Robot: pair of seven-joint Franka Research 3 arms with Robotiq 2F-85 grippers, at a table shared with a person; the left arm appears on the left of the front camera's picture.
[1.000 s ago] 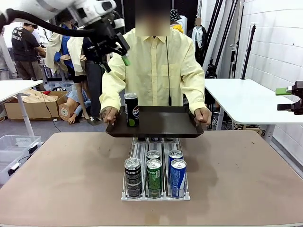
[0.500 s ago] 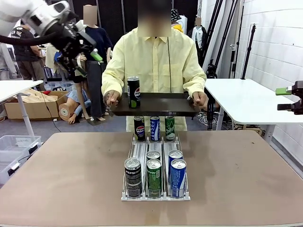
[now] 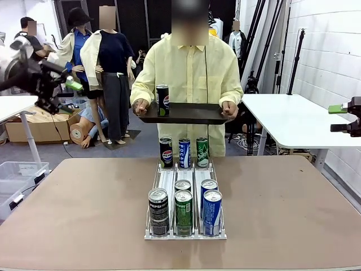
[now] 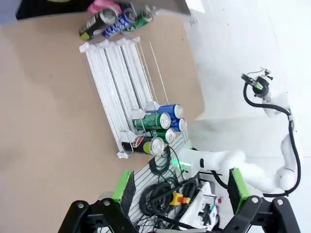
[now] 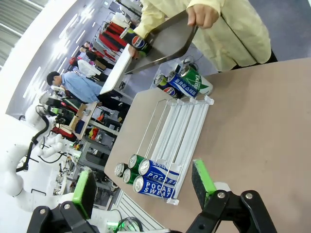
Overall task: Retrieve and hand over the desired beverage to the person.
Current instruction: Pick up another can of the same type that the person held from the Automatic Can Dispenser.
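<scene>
Pepsi can [image 3: 162,100]: slim, black, logo facing the robot side, standing upright on the picture-left end of a dark tray [image 3: 194,114]. The tray is roughly level at chest height, off the tabletop [image 3: 79,214]. It is held by the person [image 3: 189,68] in the pale-yellow shirt, who stands at the far side. One hand [image 3: 139,106] grips the tray edge just beside the can, and the other hand [image 3: 229,109] grips the opposite end.

Left claw [image 3: 67,95]: raised at the far picture-left, past the tabletop's edge, about level with the tray and well apart from the can. Its fingers are spread with nothing between them. The left wrist view agrees: green pads wide apart, looking down on the tabletop from a distance.

Right claw [image 3: 338,118]: at the far picture-right edge, over a white side table [image 3: 287,121], well apart from the can. It is also spread and empty. In the right wrist view the can on the tilted-looking tray sits far beyond the pads.

Below the tray, a white wire rack [image 3: 169,179] sits mid-tabletop.
- Near end: five cans, black [image 3: 158,212], green [image 3: 183,212] and blue [image 3: 211,212] in front, with two more behind.
- Far end: three upright cans, black [image 3: 165,152], blue [image 3: 184,153] and green [image 3: 202,152].
</scene>
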